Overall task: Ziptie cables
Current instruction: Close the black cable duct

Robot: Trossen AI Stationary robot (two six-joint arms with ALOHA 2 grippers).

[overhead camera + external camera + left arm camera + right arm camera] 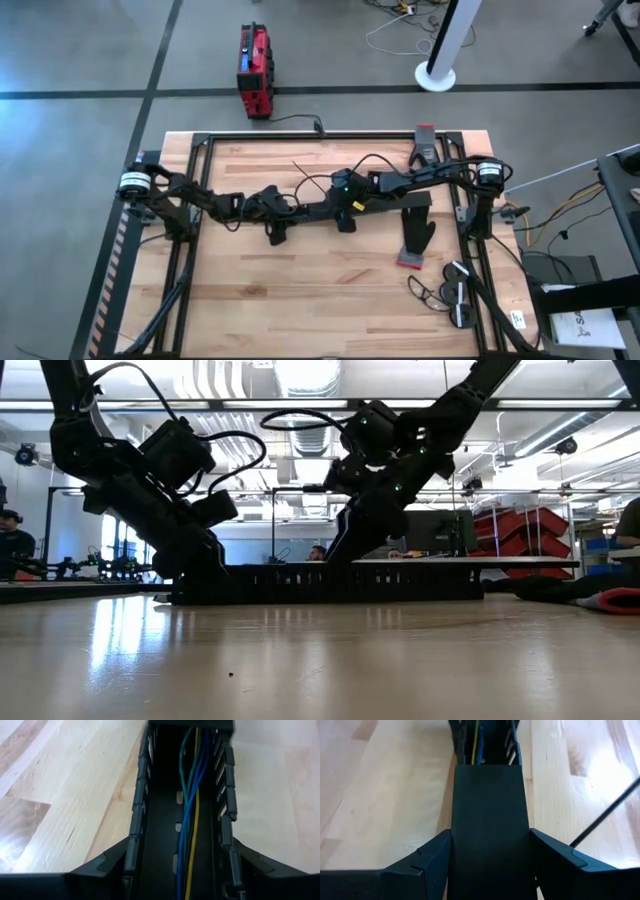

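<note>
Inside the black channel (165, 845), both wrist views show cables (192, 795); tool states unclear

I saw my right gripper (490, 865) straddling a black slotted duct (489, 805) on the wooden table (380, 785), cables (477, 742) inside.

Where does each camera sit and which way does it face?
High: overhead, looking down on wooden table; both arms show.
Low: table height, looking level across; both arms.
Left wrist: along open black slotted channel holding coloured cables; left hand.
Right wrist: along the channel's covered end; right hand.
Both wrist views share that channel.
</note>
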